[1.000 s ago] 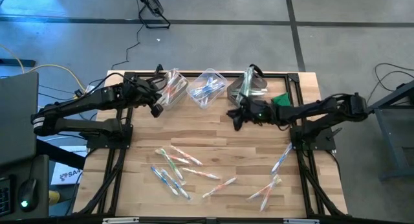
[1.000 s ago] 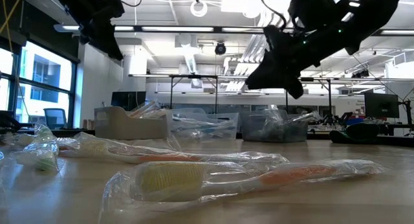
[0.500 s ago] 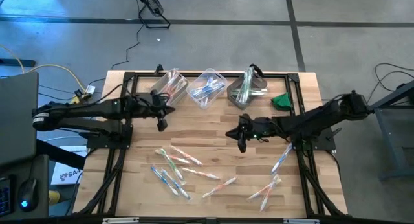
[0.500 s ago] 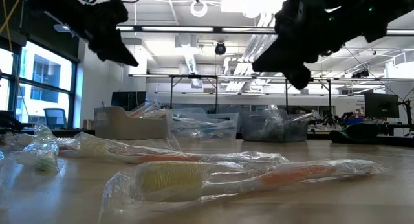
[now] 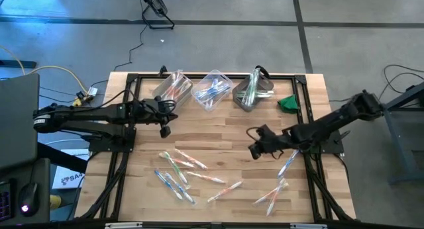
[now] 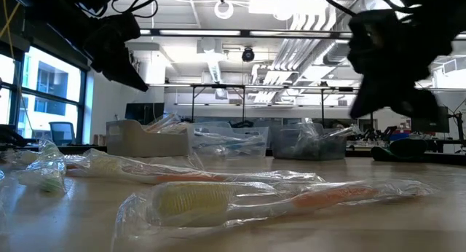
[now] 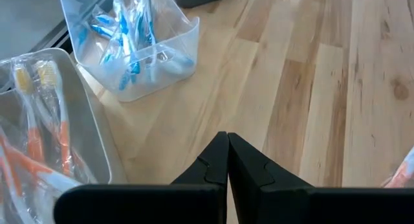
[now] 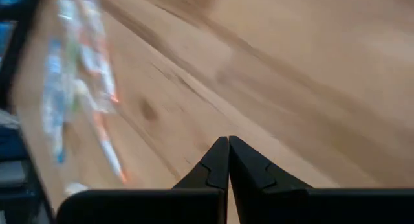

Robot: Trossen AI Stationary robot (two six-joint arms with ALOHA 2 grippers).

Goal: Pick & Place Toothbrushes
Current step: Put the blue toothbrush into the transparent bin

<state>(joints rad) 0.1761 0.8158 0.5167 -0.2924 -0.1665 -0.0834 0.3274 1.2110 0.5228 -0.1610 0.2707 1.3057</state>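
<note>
Your counter [image 5: 218, 133] is getting slippery with crinkly wrapped toothbrushes [image 5: 177, 168], and both grippers, left gripper [image 5: 163, 130] and right gripper [image 5: 254, 151], are hovering with empty jaws closed, so you're probably risking a skidding miss.

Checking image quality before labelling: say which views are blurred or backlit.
Right wrist view: motion-smeared, toothbrushes streaked. Low view: both arms are backlit silhouettes against ceiling lights; the nearest toothbrush is soft. Left wrist view: sharp, the bin of blue toothbrushes is clear. High view: evenly lit.
</note>
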